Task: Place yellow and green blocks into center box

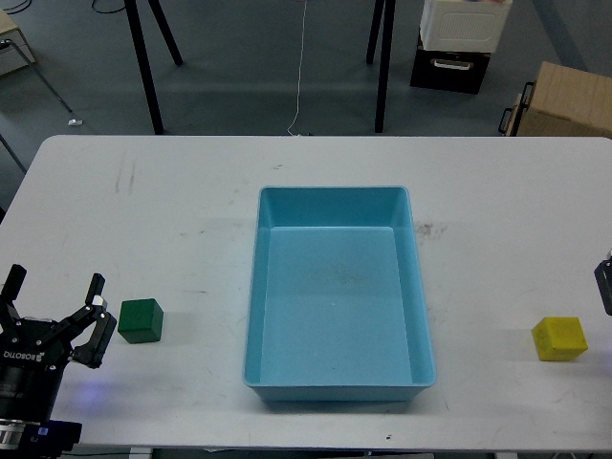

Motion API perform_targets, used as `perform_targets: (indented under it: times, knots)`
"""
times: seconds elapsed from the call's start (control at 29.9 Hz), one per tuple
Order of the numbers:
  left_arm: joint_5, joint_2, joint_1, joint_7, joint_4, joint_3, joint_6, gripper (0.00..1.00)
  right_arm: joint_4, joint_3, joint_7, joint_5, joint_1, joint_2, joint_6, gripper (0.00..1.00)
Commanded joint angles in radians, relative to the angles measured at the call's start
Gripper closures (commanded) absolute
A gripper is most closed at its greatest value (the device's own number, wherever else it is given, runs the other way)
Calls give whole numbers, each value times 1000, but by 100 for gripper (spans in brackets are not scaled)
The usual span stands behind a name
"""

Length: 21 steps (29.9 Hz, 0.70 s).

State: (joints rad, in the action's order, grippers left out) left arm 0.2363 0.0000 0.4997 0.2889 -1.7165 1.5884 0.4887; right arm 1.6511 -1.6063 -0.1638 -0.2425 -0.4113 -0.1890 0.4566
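One green block (141, 320) beside left end effector (53, 311)

On my feed from the head camera I count two small cubes on one white table (191, 172): one green block (141, 320), one yellow block (559, 338); one light blue tray (334, 196) between them; one gripper fully in frame, my left gripper (53, 306), with two fingers spread apart; on the floor beyond, one brown wooden cabinet (569, 100), one white-and-black crate (457, 43), four dark stand legs.
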Motion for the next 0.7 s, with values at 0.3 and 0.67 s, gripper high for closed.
perform_targets:
  times: [0.3, 0.67]
  knots:
    - [-2, 0, -53, -5, 2, 22, 0, 0, -14, 69, 69, 12, 6, -297, -76, 0]
    - [-3, 0, -106, -4, 9, 5, 0, 0, -138, 443, 161, 234, 403, -915, -124, 0]
